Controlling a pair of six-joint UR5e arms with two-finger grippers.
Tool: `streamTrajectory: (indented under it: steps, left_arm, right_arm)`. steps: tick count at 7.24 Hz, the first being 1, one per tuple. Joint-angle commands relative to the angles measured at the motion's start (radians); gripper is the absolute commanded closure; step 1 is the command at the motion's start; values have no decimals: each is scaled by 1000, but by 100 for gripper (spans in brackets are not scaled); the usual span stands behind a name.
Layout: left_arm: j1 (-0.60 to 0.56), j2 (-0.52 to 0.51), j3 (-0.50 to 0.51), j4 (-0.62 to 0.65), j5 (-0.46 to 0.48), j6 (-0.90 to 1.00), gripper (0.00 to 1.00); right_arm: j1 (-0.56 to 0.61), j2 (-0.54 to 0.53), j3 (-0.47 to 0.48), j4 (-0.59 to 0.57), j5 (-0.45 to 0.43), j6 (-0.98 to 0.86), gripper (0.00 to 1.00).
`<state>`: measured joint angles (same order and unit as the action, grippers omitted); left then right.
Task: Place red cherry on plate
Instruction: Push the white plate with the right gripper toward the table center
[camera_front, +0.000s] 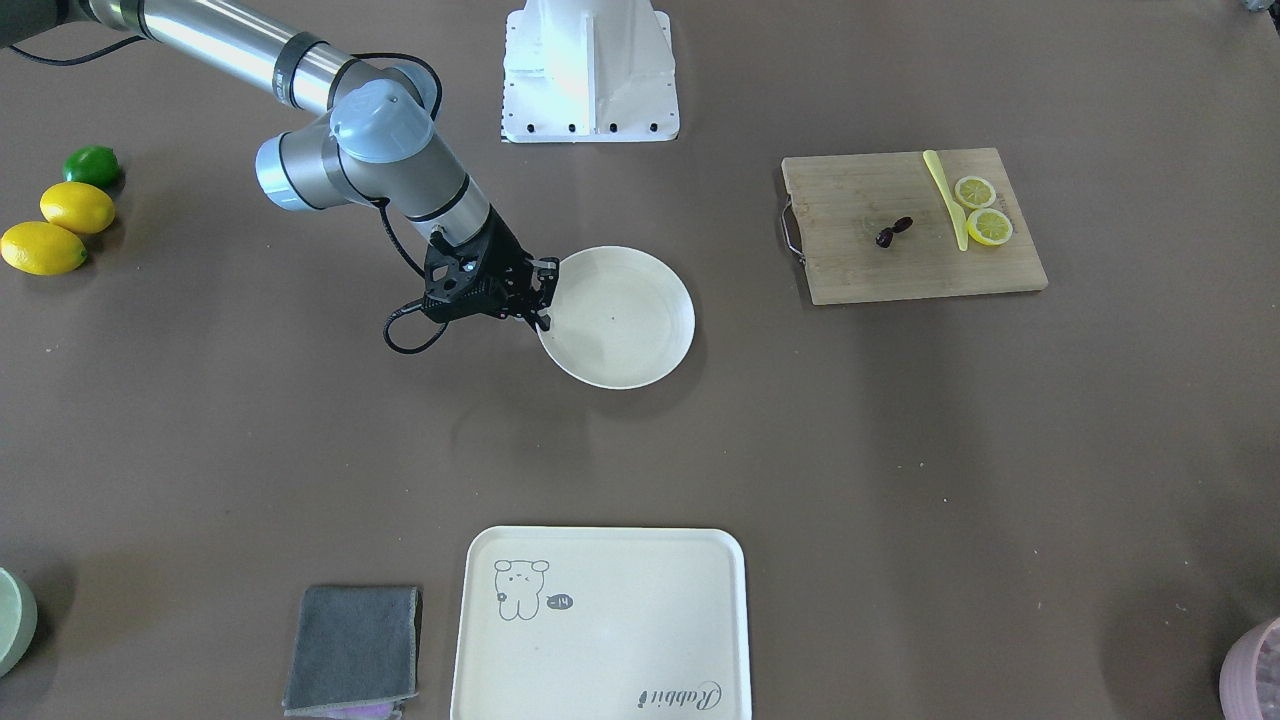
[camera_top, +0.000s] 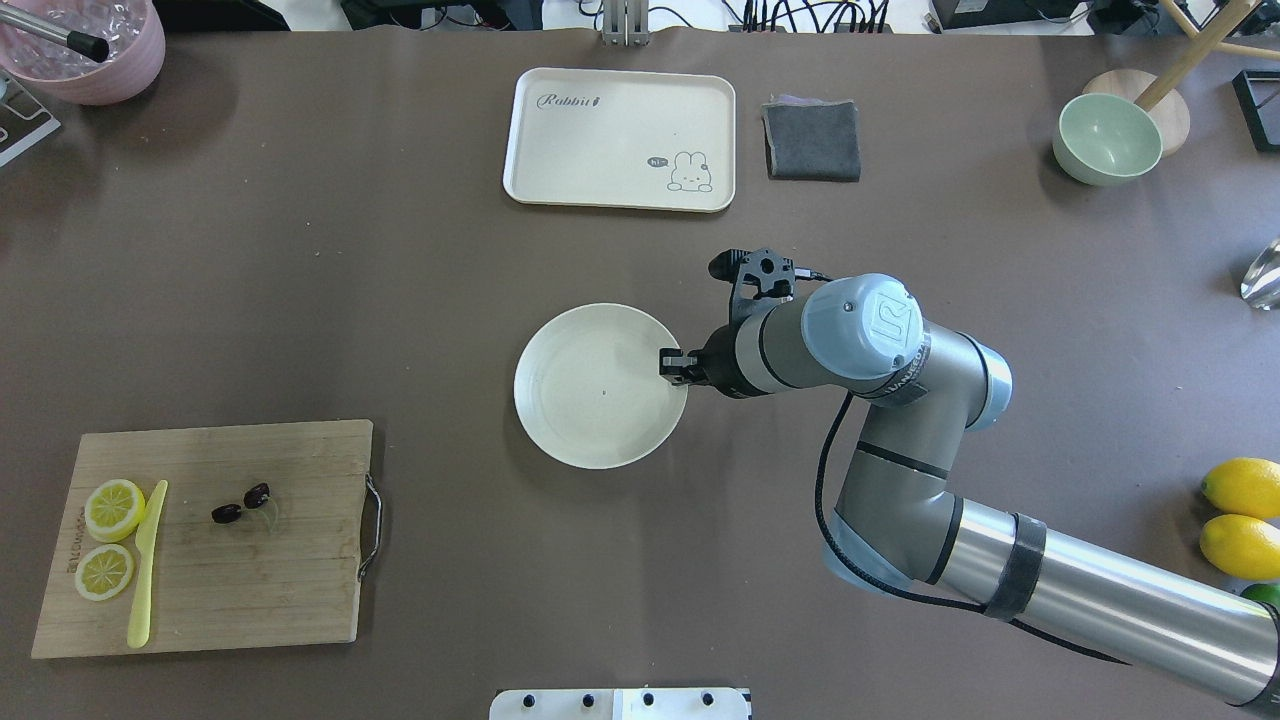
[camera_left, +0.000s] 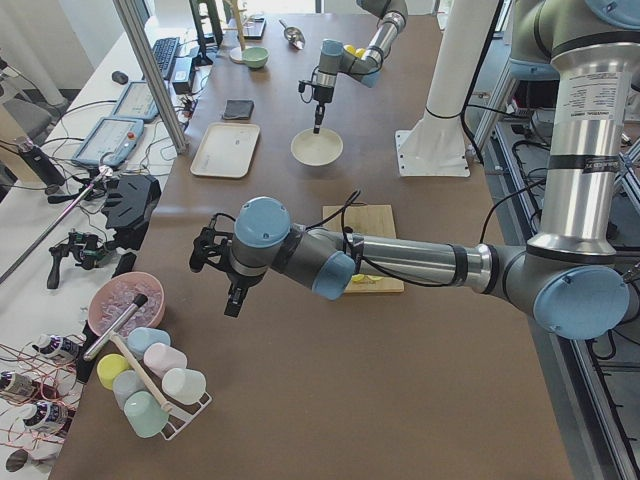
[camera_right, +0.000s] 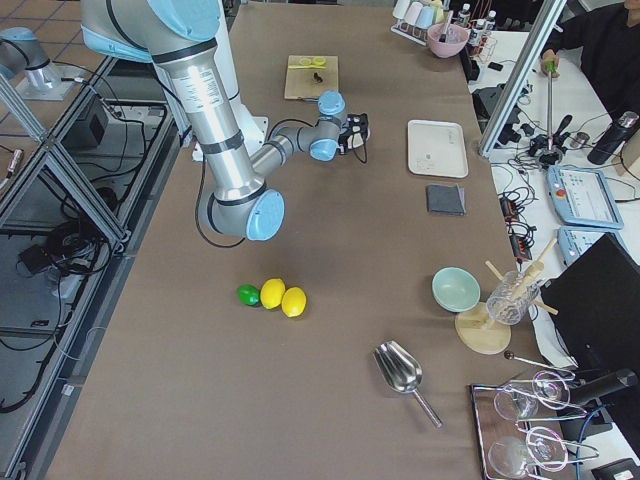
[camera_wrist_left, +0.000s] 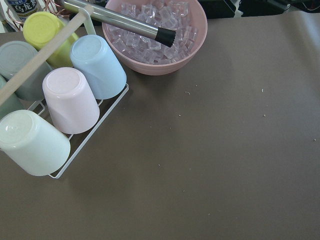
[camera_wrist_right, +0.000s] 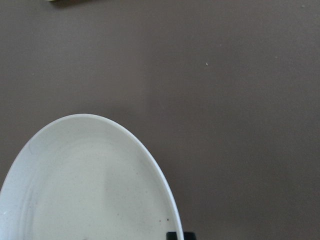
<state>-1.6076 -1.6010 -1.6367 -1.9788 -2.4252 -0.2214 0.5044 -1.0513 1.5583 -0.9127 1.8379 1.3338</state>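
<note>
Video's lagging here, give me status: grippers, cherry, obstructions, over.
Right gripper at plate rim, no cherry; left gripper near ice bowl; right closed, left state unclear. Red cherry on cutting board. Nothing between board and plate.

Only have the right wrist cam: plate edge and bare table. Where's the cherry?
Observer: On the wooden cutting board, well to the robot's left of the plate. Not picked yet.
Operator: Just one cherry there?
Observer: Two dark ones, side by side. The red cherry, with a faint green stem, seems to be the one nearer the board's handle. The loose cherry lies beside it.
Operator: Left arm in the way?
Observer: No. The left gripper hangs over the table near the pink ice bowl, and the overhead view doesn't show that arm at all.
</note>
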Motion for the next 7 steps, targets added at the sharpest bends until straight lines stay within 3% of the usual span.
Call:
streamTrajectory:
  steps: [1,2,4,7]
  left_arm:
    - [0,-1,2,0,0,0,2]
    - [0,-1,2,0,0,2,2]
    - [0,-4,-23,-3,0,-3,2]
    - [32,-24,-75,-12,5,-92,2]
  right_arm:
    - [-6,-12,-3,-3,-2,-8,12]
    - [-19,-6,-1,-5,-44,-2,1]
    - [14,-6,25,-11,-23,-5,0]
    - [246,-9,164,-246,231,-112,0]
